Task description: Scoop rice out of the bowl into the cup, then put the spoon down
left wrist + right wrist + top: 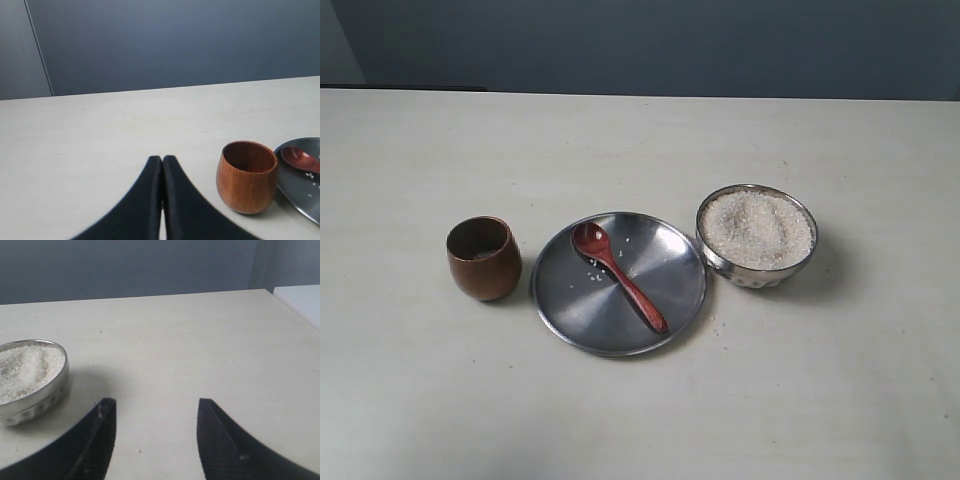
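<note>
The steel bowl [757,236] stands right of centre, filled with a mound of white rice [757,228]. A reddish-brown wooden spoon [617,273] lies on the flat steel plate [665,300], its round end toward the brown wooden cup [483,258] at the left. A few loose grains lie on the plate. No gripper shows in the exterior view. My left gripper [162,161] is shut on nothing, well over the table beside the cup [247,176]. My right gripper [156,405] is open and empty, beside the bowl [31,385].
The pale table [640,410] stretches widely around the three dishes. A dark wall runs along its far edge. A white surface [300,300] shows past the table's edge in the right wrist view.
</note>
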`<state>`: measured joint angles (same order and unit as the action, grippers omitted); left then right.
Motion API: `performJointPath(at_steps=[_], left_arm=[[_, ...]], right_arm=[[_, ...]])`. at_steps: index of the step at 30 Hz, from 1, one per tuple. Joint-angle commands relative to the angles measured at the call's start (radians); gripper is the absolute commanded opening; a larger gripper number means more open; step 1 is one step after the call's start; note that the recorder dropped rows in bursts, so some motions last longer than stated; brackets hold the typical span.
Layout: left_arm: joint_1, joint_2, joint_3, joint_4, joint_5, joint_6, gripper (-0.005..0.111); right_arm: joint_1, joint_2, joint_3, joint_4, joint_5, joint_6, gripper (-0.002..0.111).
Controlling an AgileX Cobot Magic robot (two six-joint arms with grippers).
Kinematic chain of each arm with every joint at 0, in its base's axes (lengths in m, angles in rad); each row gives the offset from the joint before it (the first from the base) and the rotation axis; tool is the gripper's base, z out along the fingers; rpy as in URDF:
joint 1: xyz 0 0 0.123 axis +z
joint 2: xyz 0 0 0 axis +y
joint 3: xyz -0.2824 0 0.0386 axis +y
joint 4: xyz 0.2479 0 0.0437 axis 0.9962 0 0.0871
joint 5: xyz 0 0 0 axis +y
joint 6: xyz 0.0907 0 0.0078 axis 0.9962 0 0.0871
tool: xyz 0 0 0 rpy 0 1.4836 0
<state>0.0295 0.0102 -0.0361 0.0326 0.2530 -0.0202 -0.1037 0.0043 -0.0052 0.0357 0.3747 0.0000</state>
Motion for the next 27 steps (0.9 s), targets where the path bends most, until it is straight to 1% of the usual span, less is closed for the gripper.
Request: performJointPath(at_steps=[1, 8, 14, 20, 27], left_arm=[[0.001, -0.010, 0.005, 0.006, 0.027, -0.003, 0.000], [0.001, -0.010, 0.005, 0.003, 0.095, -0.003, 0.000], [0.001, -0.010, 0.005, 0.008, 0.107, -0.003, 0.000], [0.001, -0.010, 0.005, 0.045, 0.113, -0.001, 0.000], [0.001, -0.010, 0.005, 0.045, 0.113, -0.001, 0.000]], right_arm=[[0.004, -0.004, 0.005, 0.001, -0.011, 0.000, 0.049], [0.004, -0.004, 0.005, 0.001, -0.011, 0.000, 0.049], [0.004, -0.004, 0.005, 0.001, -0.011, 0.000, 0.049], [0.004, -0.004, 0.005, 0.001, -0.009, 0.000, 0.049], [0.004, -0.004, 0.005, 0.001, -0.009, 0.000, 0.049]])
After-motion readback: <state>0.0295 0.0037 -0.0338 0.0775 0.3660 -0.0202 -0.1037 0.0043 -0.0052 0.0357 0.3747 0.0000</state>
